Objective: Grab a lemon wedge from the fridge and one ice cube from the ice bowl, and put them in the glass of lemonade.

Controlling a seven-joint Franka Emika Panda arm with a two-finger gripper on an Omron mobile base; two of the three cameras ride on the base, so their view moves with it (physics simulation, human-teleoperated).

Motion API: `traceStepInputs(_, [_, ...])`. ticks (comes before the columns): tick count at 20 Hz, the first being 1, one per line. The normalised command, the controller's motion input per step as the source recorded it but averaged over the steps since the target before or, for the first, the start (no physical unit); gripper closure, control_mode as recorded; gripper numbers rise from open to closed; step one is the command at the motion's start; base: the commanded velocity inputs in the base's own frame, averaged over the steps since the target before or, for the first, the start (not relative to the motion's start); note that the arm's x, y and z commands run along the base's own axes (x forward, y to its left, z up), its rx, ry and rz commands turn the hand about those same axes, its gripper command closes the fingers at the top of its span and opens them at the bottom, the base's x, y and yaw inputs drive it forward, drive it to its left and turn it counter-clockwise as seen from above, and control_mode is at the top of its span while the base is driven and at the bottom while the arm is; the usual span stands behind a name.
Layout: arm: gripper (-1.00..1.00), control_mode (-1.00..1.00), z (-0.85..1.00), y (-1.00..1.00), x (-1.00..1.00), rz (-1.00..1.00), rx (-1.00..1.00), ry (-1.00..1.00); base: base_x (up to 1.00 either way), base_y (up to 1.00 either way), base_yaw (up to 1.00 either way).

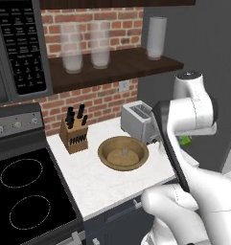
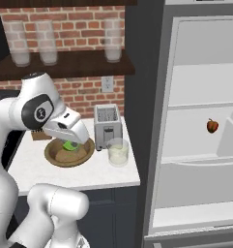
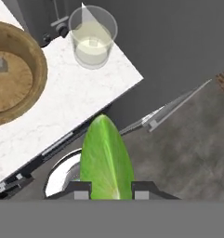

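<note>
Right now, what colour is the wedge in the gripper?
Bright yellow-green; the lemon wedge shows best in the hand view, pinched in the gripper.

Counter (image 2: pixel 89 177): ice bowl (image 2: pixel 55 156) left, toaster (image 2: pixel 107 127) behind, glass of lemonade (image 2: pixel 118 152) right – ice cube (image 1: pixel 125 153) in bowl – fridge (image 2: pixel 195 121) right of counter

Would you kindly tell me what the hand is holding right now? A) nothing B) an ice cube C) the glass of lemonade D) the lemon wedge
D: in the hand view the green lemon wedge sits clamped in the hand, while the glass of lemonade stands on the counter.
</note>
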Motion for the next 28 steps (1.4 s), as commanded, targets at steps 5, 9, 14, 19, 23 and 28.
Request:
traceStepInputs(5, [1.0,-1.0,-0.06,0.0,0.6,-0.19,-0.02,-0.01,0.0,0.0,0.0])
traceStepInputs(9, [1.0,-1.0,-0.28,0.0,0.48,-0.21,0.0,-0.05,0.0,0.0,0.0])
traceStepInputs(14, [1.0,-1.0,-0.37,0.0,0.44,-0.16,0.0,-0.01,0.0,0.0,0.0])
traceStepInputs(19, [1.0,-1.0,-0.06,-0.39,0.34,-0.05,0.0,0.02,0.0,0.0,0.0])
traceStepInputs(23, [1.0,-1.0,0.0,-0.41,0.02,0.0,0.01,0.0,0.0,0.0,0.0])
traceStepInputs(28, [1.0,-1.0,0.0,-0.15,-0.01,0.04,0.04,0.0,0.0,0.0,0.0])
